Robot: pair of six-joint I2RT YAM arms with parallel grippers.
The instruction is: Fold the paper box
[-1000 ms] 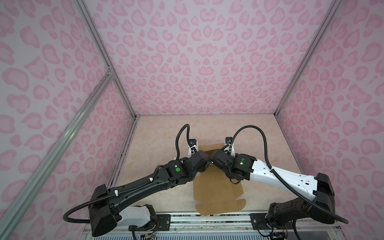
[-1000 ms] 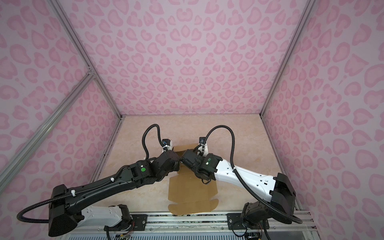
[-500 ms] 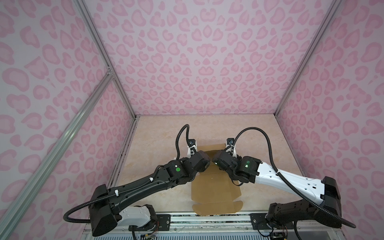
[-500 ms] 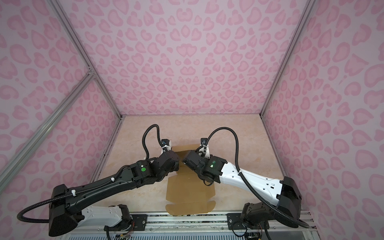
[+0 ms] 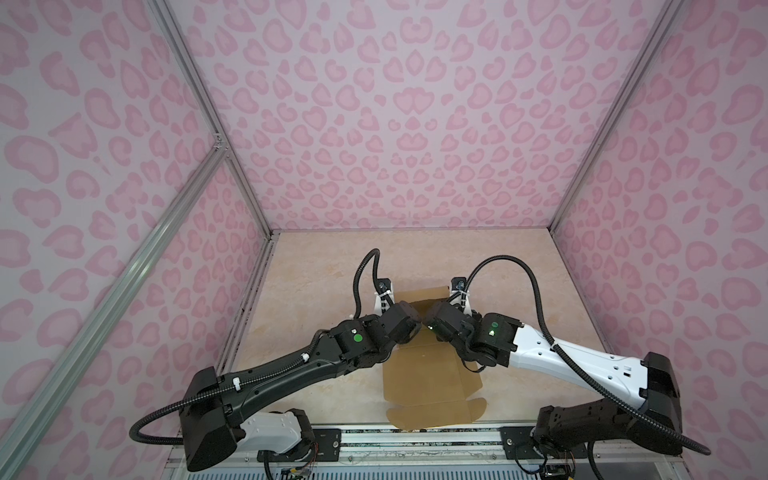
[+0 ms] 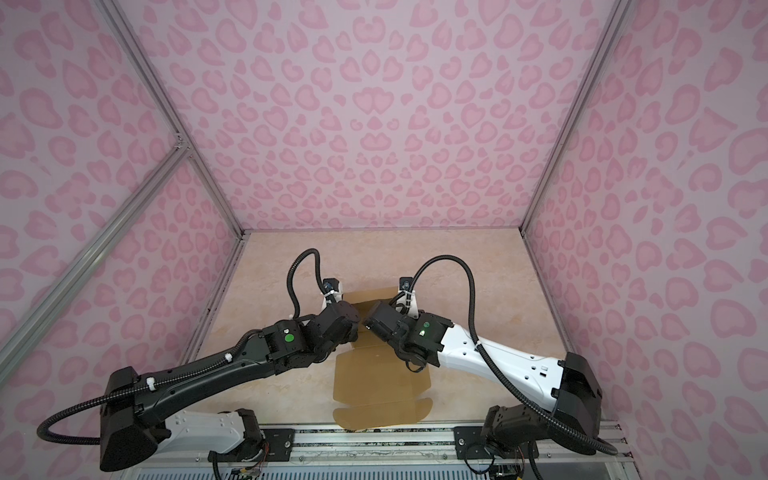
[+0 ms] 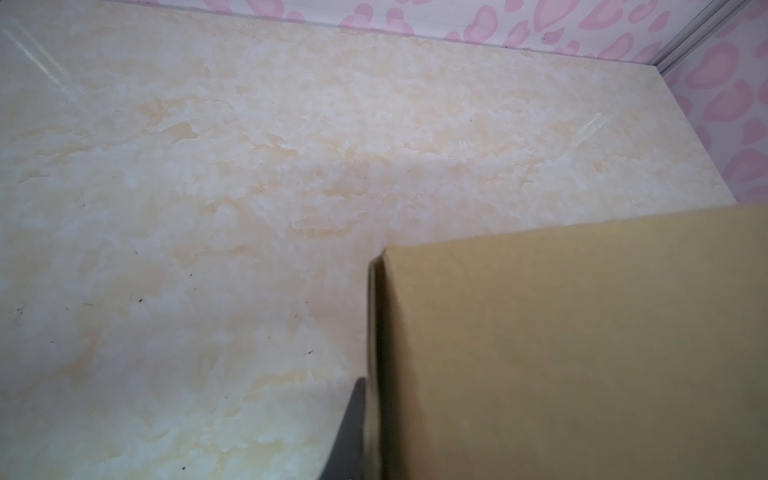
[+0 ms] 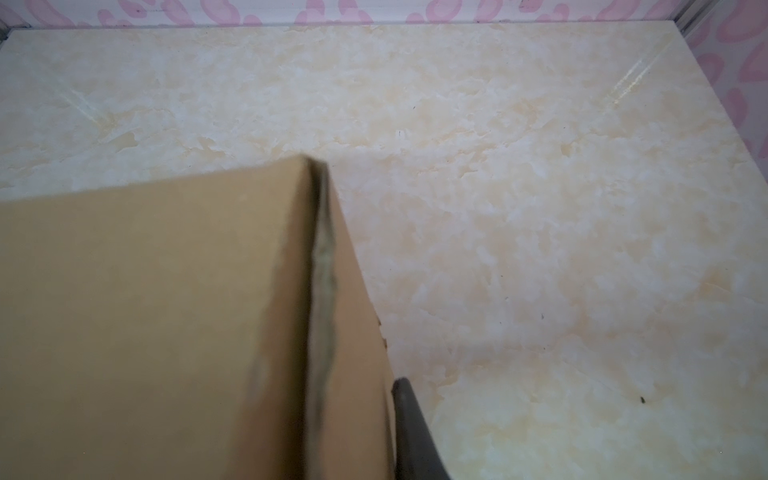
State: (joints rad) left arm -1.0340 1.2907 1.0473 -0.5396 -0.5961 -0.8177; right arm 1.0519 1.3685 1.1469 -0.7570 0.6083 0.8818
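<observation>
Paper box (image 5: 428, 374), just the one, brown cardboard on the pale marbled table (image 5: 316, 307), sitting centre and reaching the near edge; one scalloped flap (image 5: 436, 413) lies flat at that near edge; the far end (image 5: 419, 296) is turned up. Two arms meet over the far half in both top views; left gripper (image 5: 405, 322) and right gripper (image 5: 442, 322) are almost nose to nose, with their fingertips hidden beneath the wrists; the same single paper box (image 6: 380, 382) shows below them.

Over to the left wrist view: one dark finger (image 7: 351, 432) shows, tight beside the outer face of a raised cardboard panel (image 7: 573, 353); the second finger is hidden behind it, so pinching or not, I cannot tell.

Right wrist view: one finger (image 8: 415, 436) again, just beside a double-layered cardboard corner (image 8: 322, 291); its partner is hidden, so the grip cannot be told here either.
</observation>
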